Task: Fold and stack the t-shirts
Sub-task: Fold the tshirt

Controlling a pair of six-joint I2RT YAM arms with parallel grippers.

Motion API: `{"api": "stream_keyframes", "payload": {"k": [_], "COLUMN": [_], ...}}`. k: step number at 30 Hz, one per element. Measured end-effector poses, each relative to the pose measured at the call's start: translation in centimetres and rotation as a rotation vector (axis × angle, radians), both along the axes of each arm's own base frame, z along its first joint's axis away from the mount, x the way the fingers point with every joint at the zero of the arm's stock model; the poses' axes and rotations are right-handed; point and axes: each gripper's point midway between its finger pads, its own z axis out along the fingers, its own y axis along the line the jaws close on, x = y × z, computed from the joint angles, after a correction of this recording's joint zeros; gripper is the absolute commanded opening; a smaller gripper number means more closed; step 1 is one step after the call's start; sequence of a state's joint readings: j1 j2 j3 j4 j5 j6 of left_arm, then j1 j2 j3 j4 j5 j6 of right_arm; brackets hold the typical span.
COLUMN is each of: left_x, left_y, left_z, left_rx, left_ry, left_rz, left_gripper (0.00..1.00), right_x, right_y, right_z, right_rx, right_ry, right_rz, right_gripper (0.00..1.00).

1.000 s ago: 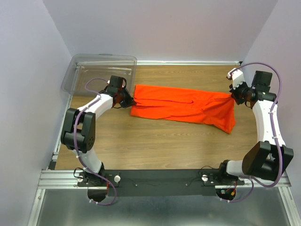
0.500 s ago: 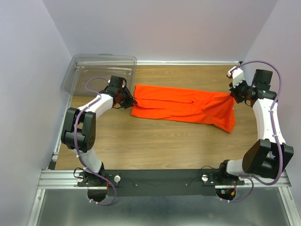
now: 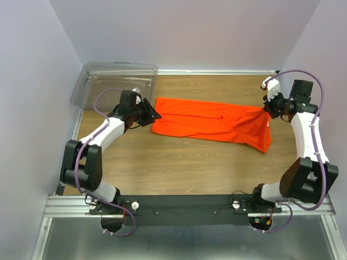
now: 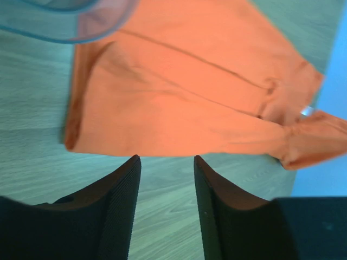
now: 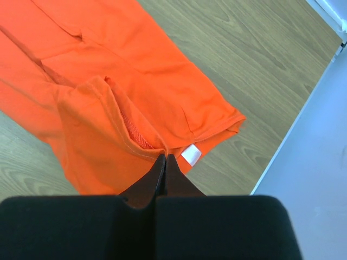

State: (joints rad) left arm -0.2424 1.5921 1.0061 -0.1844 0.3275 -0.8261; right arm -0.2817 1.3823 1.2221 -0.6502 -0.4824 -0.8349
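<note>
Top external view: orange t-shirt [image 3: 211, 124] lies in a folded band on the table [image 3: 179, 162], its right end lifted. Left gripper [image 3: 150, 114] is held unclenched and empty, just off the t-shirt's left end. Right gripper [image 3: 267, 108] is clenched on the t-shirt's right hem beside the white tag [image 5: 191, 154]. Clear bin [image 3: 116, 76] is seen beyond the t-shirt's left end.

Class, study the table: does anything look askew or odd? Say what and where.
The t-shirt lies askew, a rumpled band slanting across the table, its right end bunched and pinched in the right gripper. The left gripper stands open just short of the other end, holding nothing.
</note>
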Motion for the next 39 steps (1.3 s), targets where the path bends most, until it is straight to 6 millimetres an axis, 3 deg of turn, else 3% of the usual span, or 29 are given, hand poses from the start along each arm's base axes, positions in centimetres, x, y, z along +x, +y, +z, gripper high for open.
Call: {"api": "stream_keyframes", "payload": {"k": [7, 10, 12, 19, 22, 30, 39], "left_x": [-2.3, -3.1, -4.1, -7.5, -8.3, -8.4, -8.7], "left_y": [0.2, 1.1, 1.8, 2.8, 3.3, 4.6, 4.8], "left_z": [8.5, 10.6, 10.4, 3.3, 2.4, 6.5, 7.8], "left_rx": [-0.029, 0.006, 0.021, 0.044, 0.058, 0.097, 0.103], "left_ry": [-0.336, -0.462, -0.510, -0.440, -0.436, -0.610, -0.662], "left_rz": [-0.088, -0.080, -0.065, -0.060, -0.052, -0.010, -0.007], "left_gripper": [0.62, 0.62, 0.62, 0.62, 0.62, 0.62, 0.62], "right_x": [1.0, 2.0, 2.5, 4.9, 5.6, 7.5, 8.9], "right_y": [0.4, 0.2, 0.1, -0.2, 0.0, 0.7, 0.7], "right_z": [-0.2, 0.1, 0.1, -0.4, -1.1, -2.8, -3.9], "right_rx": [0.036, 0.049, 0.053, 0.071, 0.077, 0.086, 0.089], "right_ry": [0.009, 0.006, 0.008, 0.033, 0.052, 0.106, 0.136], "right_rz": [0.019, 0.015, 0.013, 0.006, 0.014, 0.033, 0.031], "right_gripper": [0.01, 0.01, 0.01, 0.01, 0.01, 0.01, 0.01]}}
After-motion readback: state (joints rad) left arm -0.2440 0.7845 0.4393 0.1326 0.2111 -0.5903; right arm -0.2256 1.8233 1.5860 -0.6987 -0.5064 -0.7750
